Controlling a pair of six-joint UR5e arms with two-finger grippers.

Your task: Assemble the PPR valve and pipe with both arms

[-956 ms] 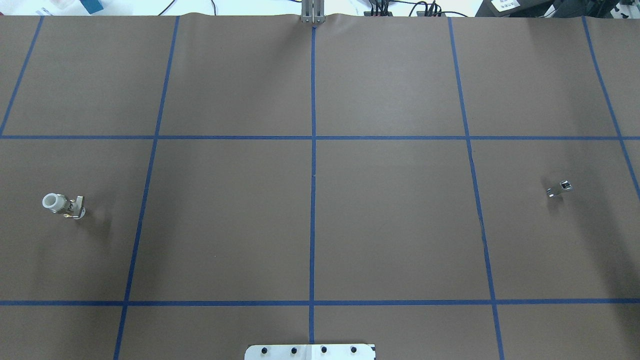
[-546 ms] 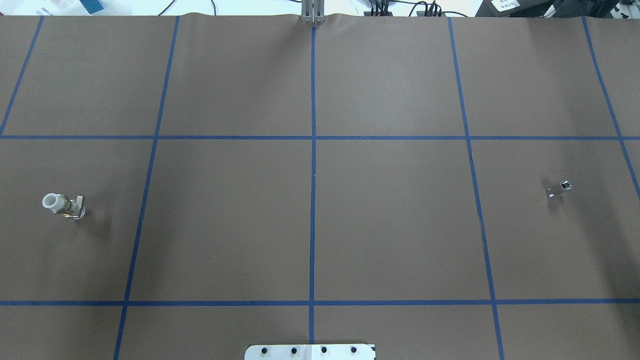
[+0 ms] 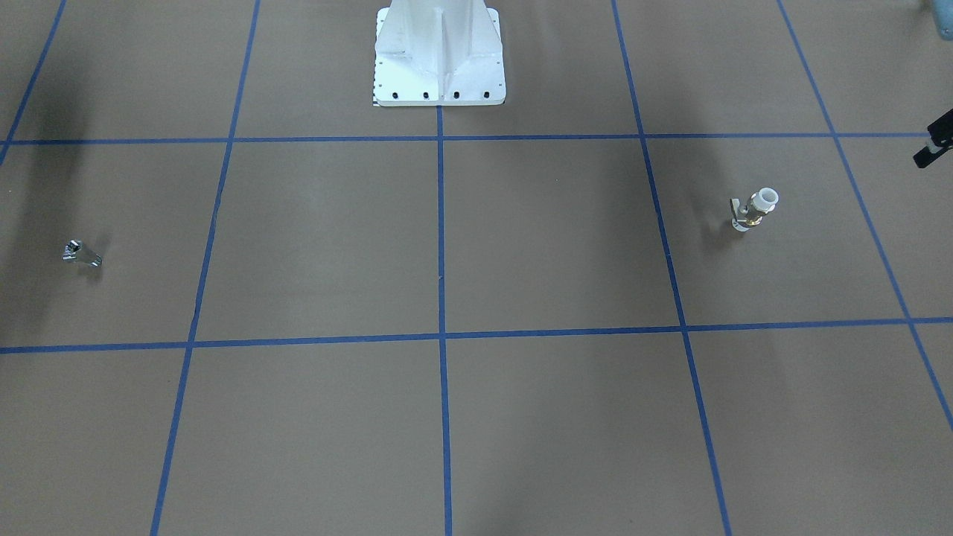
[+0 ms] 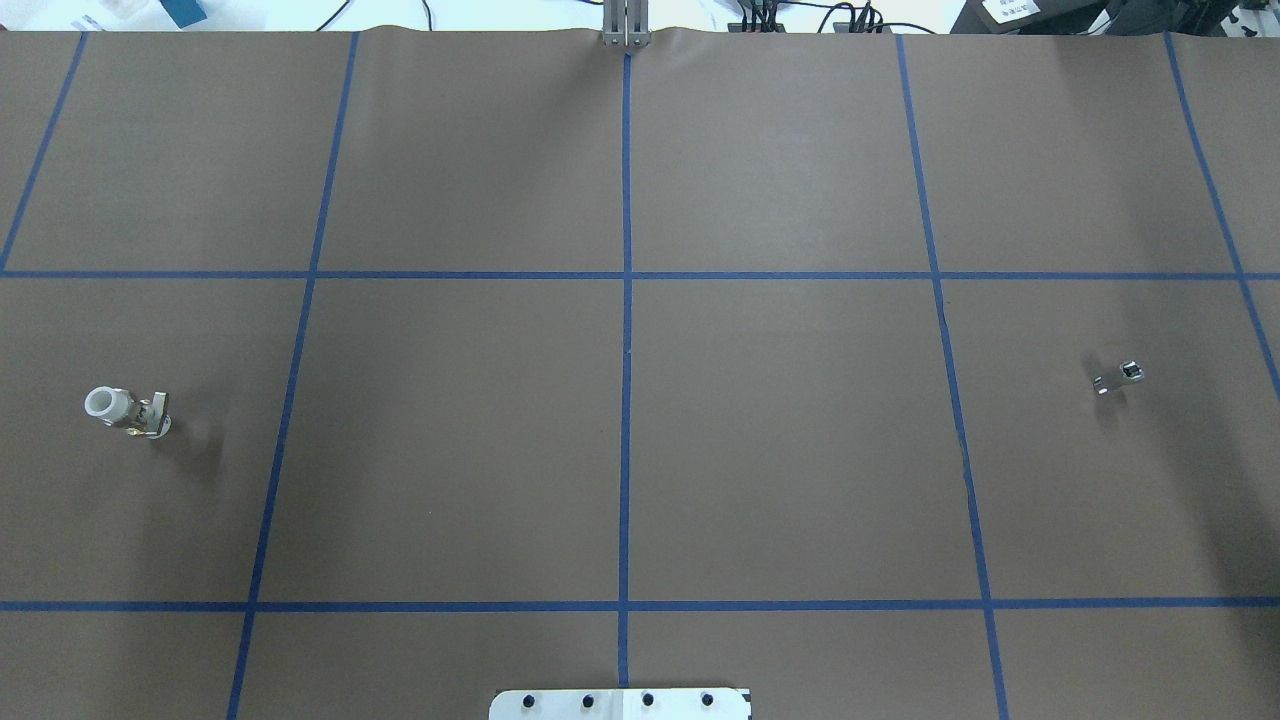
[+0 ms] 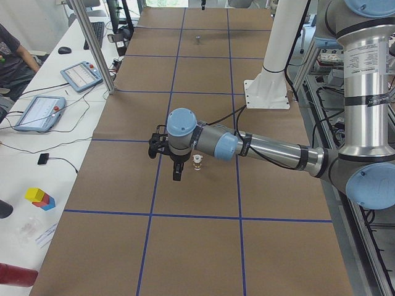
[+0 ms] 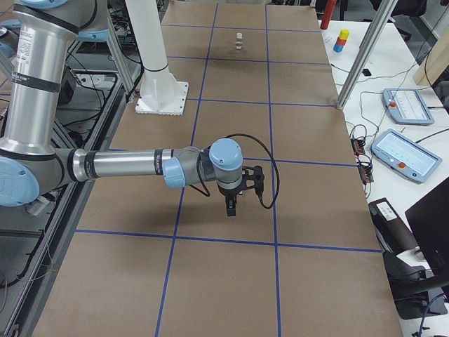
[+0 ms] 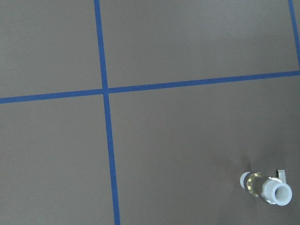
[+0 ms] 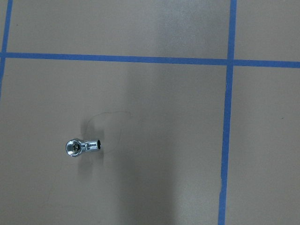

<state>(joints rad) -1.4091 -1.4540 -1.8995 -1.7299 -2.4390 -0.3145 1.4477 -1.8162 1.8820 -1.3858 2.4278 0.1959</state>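
Note:
The PPR valve (image 4: 125, 410), with a white tube end, brass middle and small white lever, lies on the brown mat at the left; it also shows in the front view (image 3: 756, 208) and the left wrist view (image 7: 267, 187). The pipe (image 4: 1118, 377), a tiny silver fitting, lies at the far right and shows in the right wrist view (image 8: 83, 146). My left gripper (image 5: 177, 176) hangs above the mat beside the valve (image 5: 197, 162). My right gripper (image 6: 231, 209) hangs above the mat on the right side. Both grippers are open. Both are outside the overhead view.
The white bolted pedestal base (image 3: 439, 59) stands at the robot's edge of the table. Blue tape lines divide the mat into squares. A side desk with control tablets (image 5: 80, 75) and a metal post (image 5: 92, 43) runs along the far edge.

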